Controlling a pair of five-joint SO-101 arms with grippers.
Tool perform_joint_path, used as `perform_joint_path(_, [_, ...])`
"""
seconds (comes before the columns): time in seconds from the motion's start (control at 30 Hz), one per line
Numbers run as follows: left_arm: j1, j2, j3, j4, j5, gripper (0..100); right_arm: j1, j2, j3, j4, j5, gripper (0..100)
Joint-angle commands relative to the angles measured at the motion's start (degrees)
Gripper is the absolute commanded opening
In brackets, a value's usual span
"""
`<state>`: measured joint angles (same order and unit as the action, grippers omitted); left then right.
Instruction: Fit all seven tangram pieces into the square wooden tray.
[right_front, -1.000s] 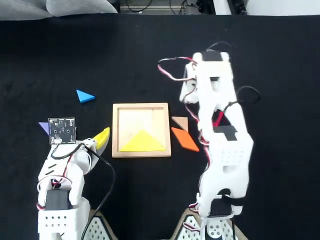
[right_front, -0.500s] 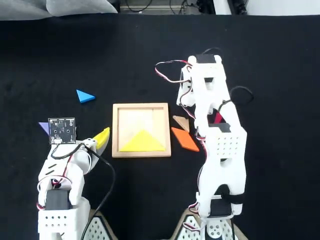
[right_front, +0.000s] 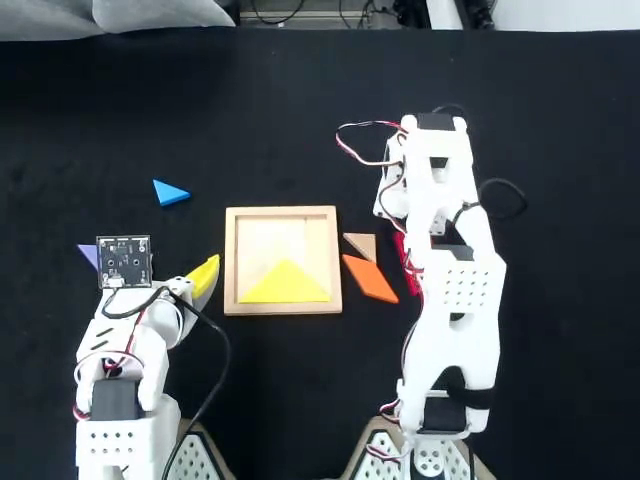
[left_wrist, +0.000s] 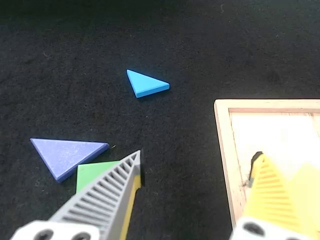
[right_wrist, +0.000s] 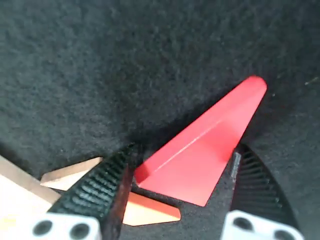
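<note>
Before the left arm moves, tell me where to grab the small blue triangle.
Come straight down: the blue triangle lies flat on the black cloth, clear on every side. Likely best pinched across its narrow width, long edge to opposite corner.

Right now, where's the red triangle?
The red triangle is between the right gripper's open jaws; in the high view, it lies just right of the tan piece and orange piece.
</note>
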<state>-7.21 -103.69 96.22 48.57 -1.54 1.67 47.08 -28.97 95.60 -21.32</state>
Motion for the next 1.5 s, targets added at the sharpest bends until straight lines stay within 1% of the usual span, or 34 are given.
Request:
perform_joint_path(0.0, [0.4, -0.3, 1.2, -1.1, -0.3, 34, 0.4, -0.5, -0.3, -0.6, 0.6, 28.0])
perform_joint_path(0.13, [0.5, -0.3, 1.2, -1.1, -0.3, 34, 0.5, -1.1, -1.3, 0.4, 0.6, 28.0])
perform_joint_path(0.23, [0.5, -0.3, 1.2, -1.1, -0.3, 34, 0.3, -3.4, -5.9, 5.2, 0.5, 28.3])
perform_joint_path(0.37, [0.3, -0.3, 1.2, -1.1, -0.3, 34, -0.3, -5.0, -6.4, 5.2, 0.3, 28.3])
perform_joint_path(0.8, [0.2, -0.3, 1.2, -1.1, -0.3, 34, -0.4, 5.7, -10.5, 5.2, 0.4, 27.8])
perform_joint_path(0.87, [0.2, -0.3, 1.2, -1.1, -0.3, 34, -0.4, 5.8, -10.3, 5.2, 0.4, 24.4])
perform_joint_path(1.0, [0.2, -0.3, 1.2, -1.1, -0.3, 34, 0.7, 5.7, -10.8, 5.1, 0.7, 9.0])
perform_joint_path(1.03, [0.2, -0.3, 1.2, -1.1, -0.3, 34, 1.1, 5.7, -10.8, 5.1, 1.6, 7.5])
perform_joint_path(1.1, [0.2, -0.3, 1.2, -1.1, -0.3, 34, 1.5, 5.6, -10.5, 5.2, 3.2, 8.0])
perform_joint_path(1.3, [0.2, -0.3, 1.2, -1.1, -0.3, 34, 4.7, 5.8, -10.2, 5.3, 4.0, 7.9])
perform_joint_path(1.47, [0.2, -0.3, 1.2, -1.1, -0.3, 34, 6.6, 5.8, -10.2, 5.3, 6.9, 7.8])
